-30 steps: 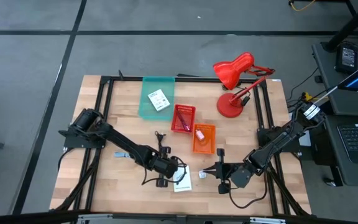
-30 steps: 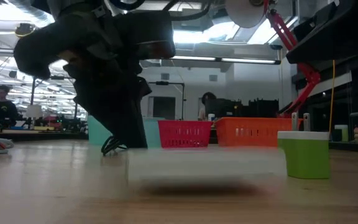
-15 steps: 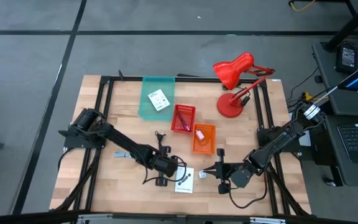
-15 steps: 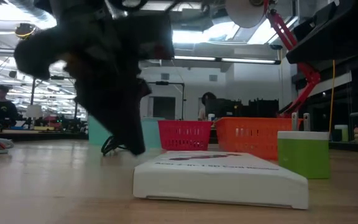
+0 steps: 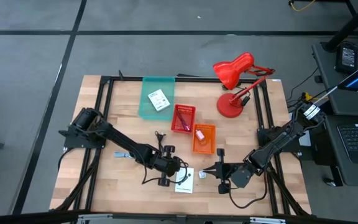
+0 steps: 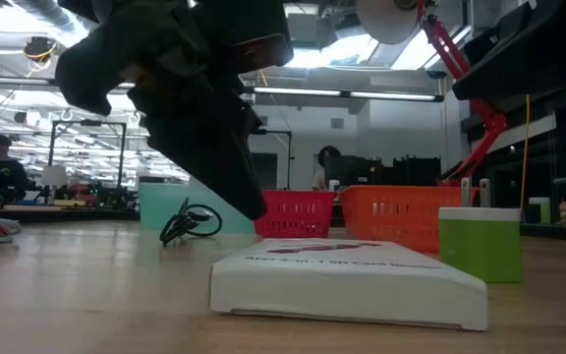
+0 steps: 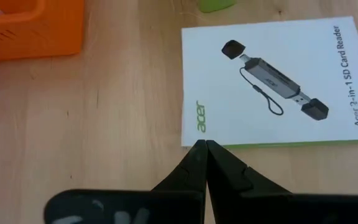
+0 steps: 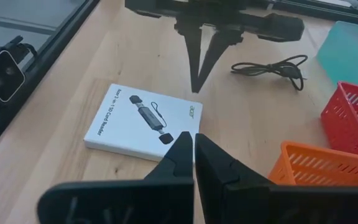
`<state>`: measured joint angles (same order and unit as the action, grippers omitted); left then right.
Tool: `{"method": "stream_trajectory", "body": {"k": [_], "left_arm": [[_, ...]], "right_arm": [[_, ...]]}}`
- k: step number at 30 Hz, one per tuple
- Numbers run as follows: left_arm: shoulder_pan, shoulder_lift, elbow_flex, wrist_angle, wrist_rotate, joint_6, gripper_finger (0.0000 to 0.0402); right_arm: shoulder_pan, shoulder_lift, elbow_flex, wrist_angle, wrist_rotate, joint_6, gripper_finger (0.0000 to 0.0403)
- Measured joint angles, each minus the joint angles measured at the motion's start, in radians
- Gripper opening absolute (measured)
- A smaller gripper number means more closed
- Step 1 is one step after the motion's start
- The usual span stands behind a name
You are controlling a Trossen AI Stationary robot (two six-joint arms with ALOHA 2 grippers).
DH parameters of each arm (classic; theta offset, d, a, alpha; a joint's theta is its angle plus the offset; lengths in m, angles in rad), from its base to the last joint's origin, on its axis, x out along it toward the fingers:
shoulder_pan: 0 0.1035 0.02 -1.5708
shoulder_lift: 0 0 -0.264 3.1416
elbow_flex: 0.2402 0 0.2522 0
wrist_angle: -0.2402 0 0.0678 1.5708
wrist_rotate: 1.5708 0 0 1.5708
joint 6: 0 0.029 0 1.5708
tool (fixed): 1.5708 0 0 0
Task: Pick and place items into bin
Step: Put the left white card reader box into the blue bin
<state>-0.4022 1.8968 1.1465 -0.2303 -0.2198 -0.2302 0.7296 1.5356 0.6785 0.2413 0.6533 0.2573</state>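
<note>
Two arms over a wooden table [image 5: 123, 124], both low in the lower half of the overhead frame. Left arm reaching from the left edge toward centre, its left gripper [image 5: 174, 168] tilted down with fingers pressed together and empty, tips just beside the near edge of the white box [image 5: 183, 180]. Right arm folded in from the right edge, right gripper [image 5: 209, 170] also closed on nothing, waiting a little to the right of that box.

Three bins across the upper middle: teal bin [image 5: 146, 106] with a white card [image 5: 158, 99] inside, red basket [image 5: 183, 118] just below and right of it, orange basket [image 5: 204, 138] next in line. Red desk lamp [image 5: 232, 84] in the upper right, no part of the job.

White box lying flat at lower centre, printed with a card reader, just come to rest. Black cable [image 6: 191, 220] coiled on the wood behind it in the table-level frame. Small green block [image 6: 480, 244] just right of the box.

Step in hand, by the look of it: lining up on the box for a pick. Next move likely calls for spreading the left fingers, straddling the box edge, then closing.
</note>
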Motion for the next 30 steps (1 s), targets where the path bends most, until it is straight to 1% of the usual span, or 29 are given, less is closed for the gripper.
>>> {"method": "stream_trajectory", "body": {"k": [17, 23, 30], "left_arm": [[0.019, 0.002, -0.001, 0.030, 0.003, 0.009, 0.0001], [0.019, 0.035, -0.001, 0.050, 0.014, 0.009, 0.0001], [0.019, 0.036, -0.002, 0.049, 0.014, 0.009, 0.0001]], "right_arm": [[0.000, 0.000, 0.000, 0.000, 0.000, 0.002, 0.0000], [0.000, 0.000, 0.000, 0.001, 0.000, 0.002, 0.0000], [0.000, 0.000, 0.000, 0.001, 0.000, 0.003, 0.0000]]}}
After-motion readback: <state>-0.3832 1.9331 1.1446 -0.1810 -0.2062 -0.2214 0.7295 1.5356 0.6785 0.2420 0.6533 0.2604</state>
